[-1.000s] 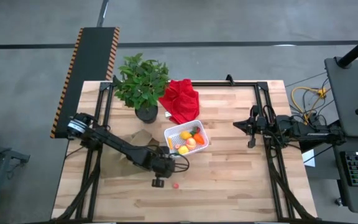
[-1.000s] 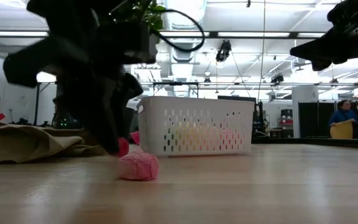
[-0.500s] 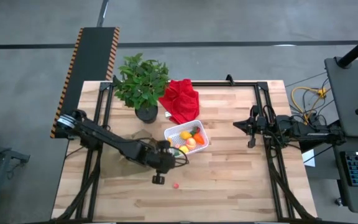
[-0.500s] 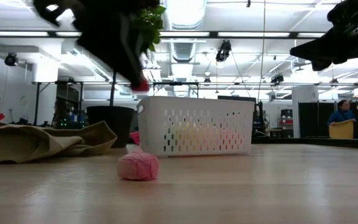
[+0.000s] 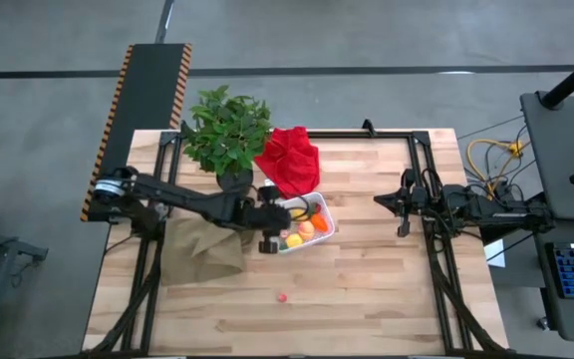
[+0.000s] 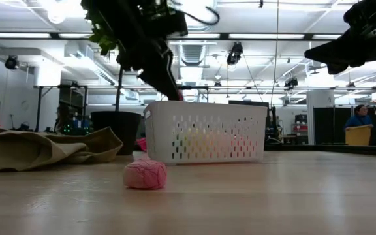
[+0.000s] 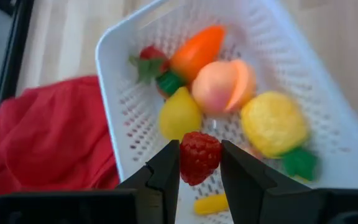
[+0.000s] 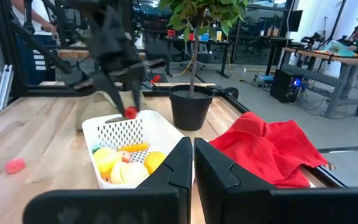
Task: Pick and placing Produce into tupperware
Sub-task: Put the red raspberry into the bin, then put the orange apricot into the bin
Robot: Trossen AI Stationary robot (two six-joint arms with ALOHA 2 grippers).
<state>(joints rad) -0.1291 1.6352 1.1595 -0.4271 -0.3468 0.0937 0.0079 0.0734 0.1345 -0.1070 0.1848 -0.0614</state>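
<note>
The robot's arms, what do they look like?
Two thin black jointed arms. The left arm has a round silvery joint at its base and loops of black cable near its gripper, which has two flat black fingers. The right arm carries looping cables too.

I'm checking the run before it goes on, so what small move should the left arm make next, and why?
Probably open the left gripper to drop the red berry. Its fingers pinch the berry above the white tupperware, over the lemon and peach already inside. One pink berry lies out on the table.
</note>
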